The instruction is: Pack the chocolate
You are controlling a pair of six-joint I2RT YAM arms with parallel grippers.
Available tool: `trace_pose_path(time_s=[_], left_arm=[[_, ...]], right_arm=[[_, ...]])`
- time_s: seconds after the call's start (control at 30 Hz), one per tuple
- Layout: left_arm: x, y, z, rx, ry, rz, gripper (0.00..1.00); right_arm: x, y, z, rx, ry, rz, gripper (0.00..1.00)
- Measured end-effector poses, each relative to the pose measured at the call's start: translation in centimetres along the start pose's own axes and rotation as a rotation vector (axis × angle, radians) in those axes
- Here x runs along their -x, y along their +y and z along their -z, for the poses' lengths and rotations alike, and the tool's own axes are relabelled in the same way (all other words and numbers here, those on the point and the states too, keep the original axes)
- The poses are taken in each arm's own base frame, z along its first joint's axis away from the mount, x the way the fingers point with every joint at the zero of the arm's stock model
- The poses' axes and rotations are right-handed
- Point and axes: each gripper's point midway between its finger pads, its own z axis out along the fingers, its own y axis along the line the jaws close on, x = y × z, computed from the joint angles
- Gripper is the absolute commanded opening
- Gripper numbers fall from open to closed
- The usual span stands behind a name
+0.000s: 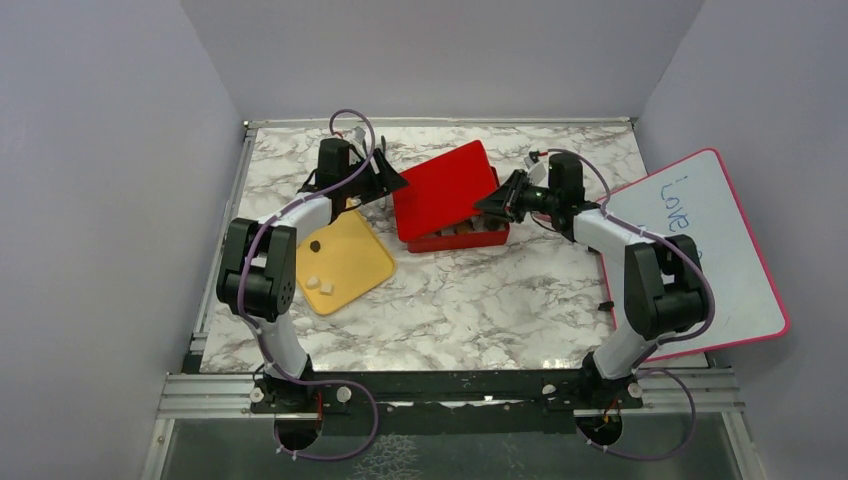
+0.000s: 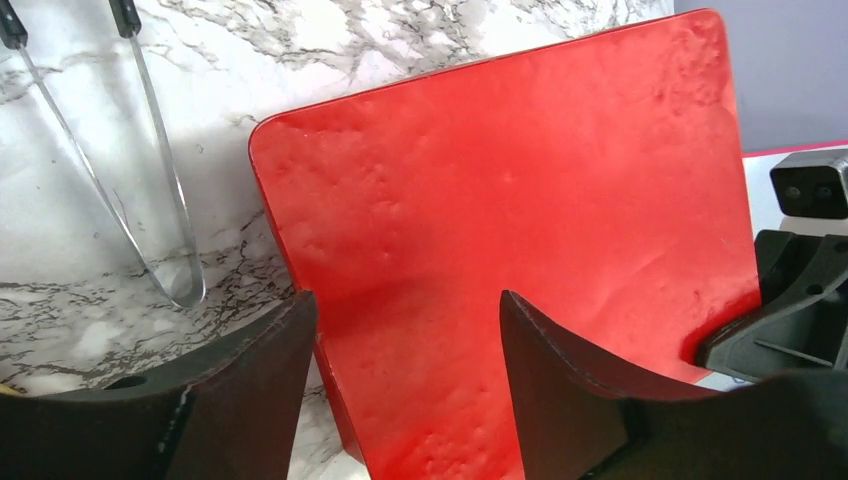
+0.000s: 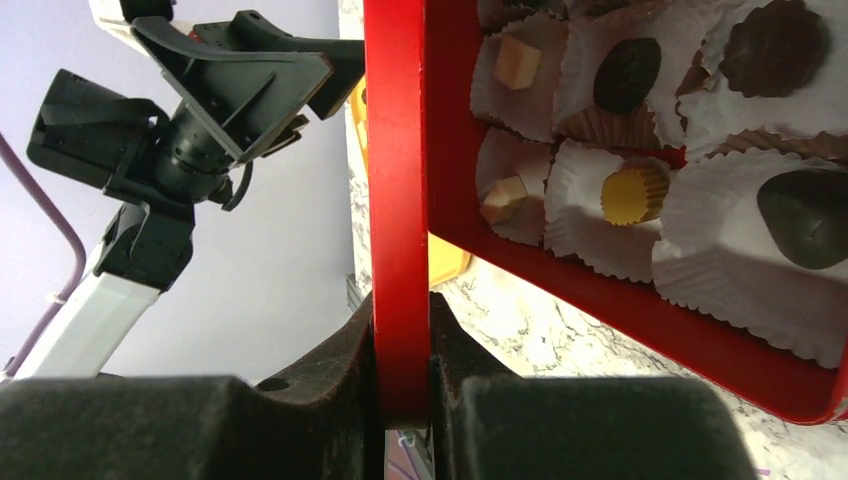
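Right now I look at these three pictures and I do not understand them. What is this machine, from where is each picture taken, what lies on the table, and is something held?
It is a robot with two arms bolted at the table's near edge. Each arm ends in a two-finger claw. The wide picture comes from a camera above and behind the arms. The other two come from cameras on the wrists.

On the marble table you see a red box with its lid raised, a yellow tray, clear tongs and, at the right, a whiteboard.

The right claw is shut on the lid's edge. The left claw is open, faces the lid and holds nothing.

Some chocolates sit in paper cups inside the box. Three loose pieces lie on the tray.
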Motion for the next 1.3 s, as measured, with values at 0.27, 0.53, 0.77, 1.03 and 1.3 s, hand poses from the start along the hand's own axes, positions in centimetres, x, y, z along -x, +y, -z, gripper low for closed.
trace_pose_path(time_s=[0.27,0.53,0.77,1.03,1.3], left_arm=[[0.7,-0.5,-0.1,-0.016,-0.011,-0.037,0.62],[-0.2,0.7,-1.2,0.002,0.018,-0.024,0.49],[-1.0,1.3,-2.1,0.008,0.044,-0.021,0.52],[-1.0,0.5,-3.2,-0.019,0.056,-0.062,0.34],[-0.8,-0.2,-3.8,-0.036,0.067,-0.098,0.57]], right_arm=[[0.2,-1.3,-0.1,-0.012,0.006,-0.025,0.01],[0.1,-1.7,0.2,-0.004,0.004,-0.026,0.02],[0.1,-2.0,0.3,0.000,-0.001,-0.025,0.06],[0.3,-2.2,0.1,0.001,-0.002,-0.031,0.14],[0.3,-2.8,-0.1,0.002,-0.004,-0.044,0.12]])
